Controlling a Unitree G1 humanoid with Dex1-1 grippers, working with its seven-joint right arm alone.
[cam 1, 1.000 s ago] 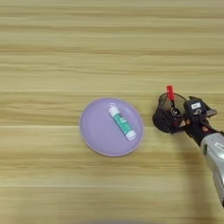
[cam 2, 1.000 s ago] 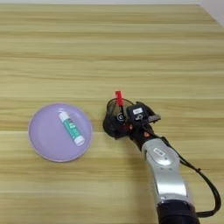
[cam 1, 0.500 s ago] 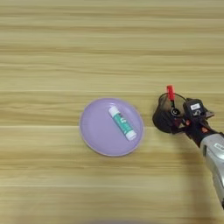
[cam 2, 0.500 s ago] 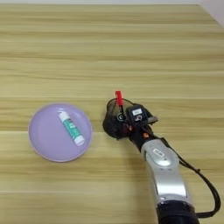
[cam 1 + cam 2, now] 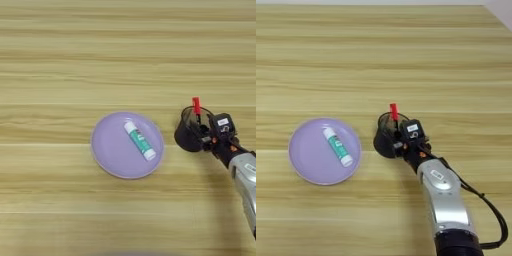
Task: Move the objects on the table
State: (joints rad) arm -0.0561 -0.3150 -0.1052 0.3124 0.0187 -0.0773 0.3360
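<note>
Pen cup: black wire mesh, standing on the worktop right of centre, tilted a little, touching the hand.
Red-capped marker: standing in the cup, its red cap poking above the rim.
Right arm: silver forearm rising from the bottom edge, angled up and to the left towards the cup.
Hand: at the cup's right rim; whether its black fingers grip the rim or only rest against it cannot be told.
Views: the right eye view shows the whole forearm and its black cable; the left eye view cuts the arm off at the right edge.
Lilac plate: left of the cup, apart from it, with a green-and-white tube lying aslant on it.
</note>
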